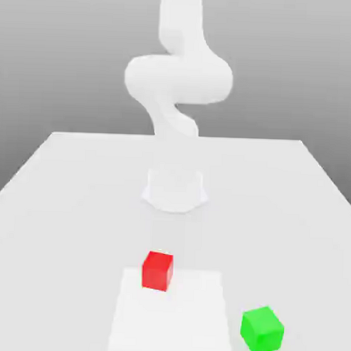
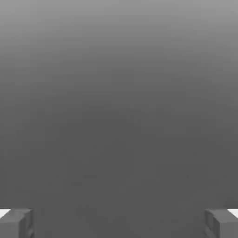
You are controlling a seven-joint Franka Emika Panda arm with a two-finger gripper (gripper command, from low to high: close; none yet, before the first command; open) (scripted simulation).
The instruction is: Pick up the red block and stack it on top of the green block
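Note:
The red block point(image 1: 157, 270) sits on the white table point(image 1: 70, 203), near its front and a little toward the exterior view's left. The green block point(image 1: 262, 329) rests apart from it, closer to the front edge and toward the exterior view's right. In the hand view my gripper point(image 2: 119, 223) is open: one grey fingertip point(image 2: 16, 223) and the other stand far apart with nothing between them, against a plain grey backdrop. Neither block is touched.
The white arm point(image 1: 178, 79) rises from its round base point(image 1: 175, 189) at the table's middle, behind both blocks. A slightly brighter square patch point(image 1: 195, 314) marks the tabletop under and in front of the red block.

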